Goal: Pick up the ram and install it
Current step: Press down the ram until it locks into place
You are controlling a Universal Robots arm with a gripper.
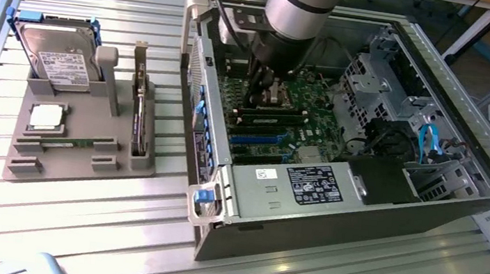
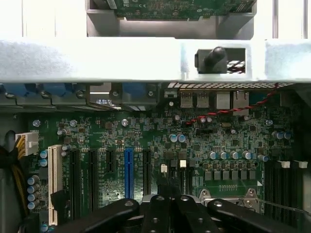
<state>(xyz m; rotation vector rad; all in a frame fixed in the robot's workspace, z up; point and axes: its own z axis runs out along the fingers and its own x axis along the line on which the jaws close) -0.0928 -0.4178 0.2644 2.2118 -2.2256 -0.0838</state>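
One arm reaches steeply down into the open case, its silver-and-black forearm nearly vertical and its wrist just above the motherboard.

Gripper: closed, with nothing visible between the fingers. In the wrist view the dark fingers meet at the gripper tip, low over the motherboard and close to it; contact cannot be judged.

Slots: long dark memory slots lie directly beneath and just beside the gripper. Whether a stick already sits in them cannot be told.

Ram: a thin green stick stands on its long edge in the grey holder, outside the case and well apart from the gripper, beyond the case's side wall from it.

Other parts in the holder, all well apart from the gripper: a hard drive stands tilted at the far end, a square silver processor lies between drive and ram, and a dark card stands on edge on the side nearest the case.

Expansion slots, one of them blue, run ahead of the fingers in the wrist view.
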